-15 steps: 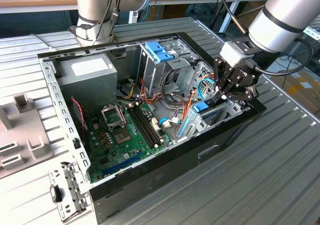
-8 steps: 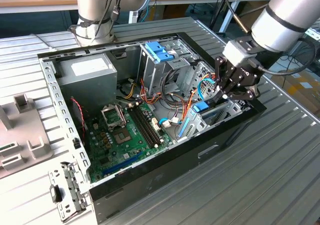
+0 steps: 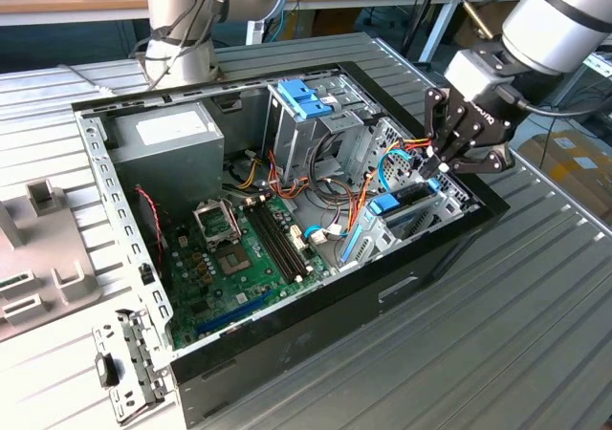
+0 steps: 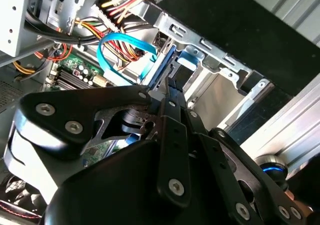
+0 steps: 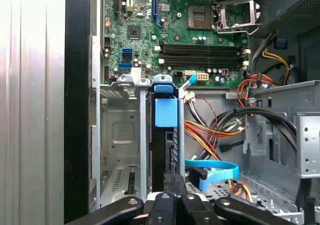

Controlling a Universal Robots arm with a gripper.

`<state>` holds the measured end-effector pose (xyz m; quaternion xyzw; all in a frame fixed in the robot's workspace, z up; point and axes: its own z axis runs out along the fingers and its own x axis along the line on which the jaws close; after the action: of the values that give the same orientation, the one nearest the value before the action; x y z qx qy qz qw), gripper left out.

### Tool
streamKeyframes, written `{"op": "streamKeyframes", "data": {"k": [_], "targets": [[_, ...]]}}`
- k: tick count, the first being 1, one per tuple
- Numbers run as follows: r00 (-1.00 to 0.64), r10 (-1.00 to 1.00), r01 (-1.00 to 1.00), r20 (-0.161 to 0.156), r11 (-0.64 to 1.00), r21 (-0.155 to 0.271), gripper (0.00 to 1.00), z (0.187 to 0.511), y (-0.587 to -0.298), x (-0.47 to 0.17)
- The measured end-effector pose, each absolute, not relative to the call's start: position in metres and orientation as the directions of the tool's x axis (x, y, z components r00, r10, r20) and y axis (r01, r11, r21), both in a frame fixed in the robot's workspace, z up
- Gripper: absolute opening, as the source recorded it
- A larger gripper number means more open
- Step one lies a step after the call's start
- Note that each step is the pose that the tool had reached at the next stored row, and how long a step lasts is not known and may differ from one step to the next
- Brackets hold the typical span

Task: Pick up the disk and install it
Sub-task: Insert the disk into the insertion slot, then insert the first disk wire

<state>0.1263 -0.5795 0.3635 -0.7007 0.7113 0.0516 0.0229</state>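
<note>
**Disk going into the bay, cables crowding close**

The tool [image 3: 442, 155] is hanging over the drive bay [image 5: 117, 135] at the case's [image 3: 316, 339] front corner, shut beside the disk [image 5: 165, 135], which is standing on edge partway in the slot. Trouble could be coming from the blue data cable [image 5: 212, 167] and the orange and red wires [image 5: 210, 135] lying just beside the bay: a tilted disk may be snagging them or jamming against the grey metal bay wall. The disk is showing a dark body framed by bright blue rails, with a blue end tab [image 5: 166, 112] facing the motherboard [image 5: 200, 45].
</note>
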Motion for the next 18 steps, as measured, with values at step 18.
{"op": "streamKeyframes", "data": {"k": [18], "targets": [[-0.017,-0.992,-0.999,-0.122,0.012,0.041,0.11,0.3666,-0.5795,0.1288]]}}
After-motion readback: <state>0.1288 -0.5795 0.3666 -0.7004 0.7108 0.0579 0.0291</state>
